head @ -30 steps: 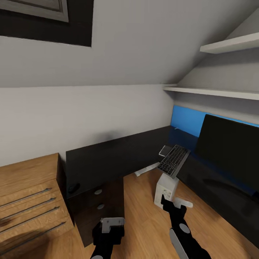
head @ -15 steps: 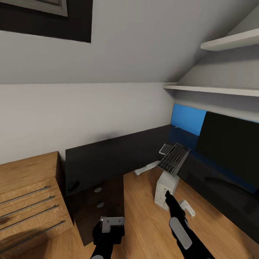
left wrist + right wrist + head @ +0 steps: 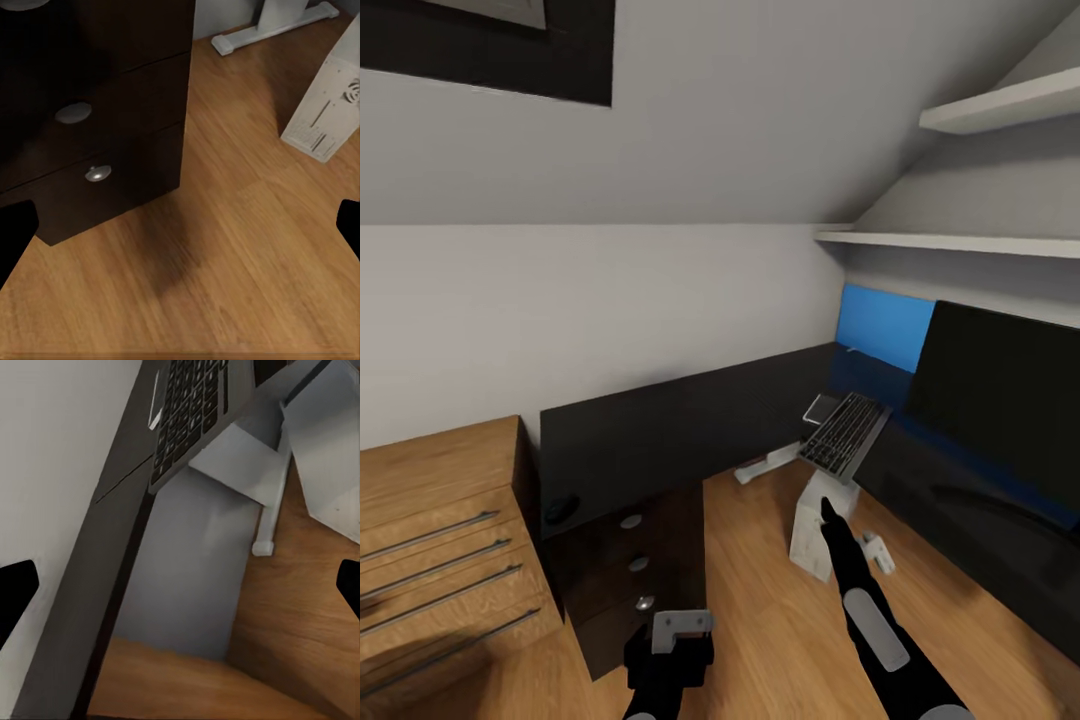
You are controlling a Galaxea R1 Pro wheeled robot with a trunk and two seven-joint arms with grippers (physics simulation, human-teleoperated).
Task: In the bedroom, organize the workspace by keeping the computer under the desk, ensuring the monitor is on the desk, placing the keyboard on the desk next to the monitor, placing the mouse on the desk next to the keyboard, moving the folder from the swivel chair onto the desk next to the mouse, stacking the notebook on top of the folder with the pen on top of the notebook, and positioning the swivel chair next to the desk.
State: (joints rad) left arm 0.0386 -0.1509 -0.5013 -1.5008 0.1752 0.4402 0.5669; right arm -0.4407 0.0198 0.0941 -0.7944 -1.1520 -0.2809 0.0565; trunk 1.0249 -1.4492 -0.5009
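Observation:
The black L-shaped desk (image 3: 660, 435) runs along the wall and turns right, where the monitor (image 3: 1000, 390) stands. The keyboard (image 3: 845, 435) lies tilted, jutting off the desk's edge over the light grey computer (image 3: 815, 525) on the floor. A small grey notebook (image 3: 820, 410) lies beside it. At the desk's left end sits the mouse (image 3: 563, 508). My right gripper (image 3: 850, 538) is open, just short of the computer, facing the keyboard (image 3: 191, 412). My left gripper (image 3: 672, 640) is open, low over the floor by the drawers (image 3: 90, 142). The swivel chair, folder and pen are out of view.
A wooden dresser (image 3: 440, 540) stands against the desk's left end. A blue wall panel (image 3: 885, 325) and white shelves (image 3: 950, 242) are behind the monitor. A white desk foot (image 3: 770, 465) rests on the wooden floor (image 3: 760, 610) between the drawers and the computer.
My right arm has stretched forward toward the computer and keyboard. The left gripper sits lower in the picture. The head view has shifted slightly.

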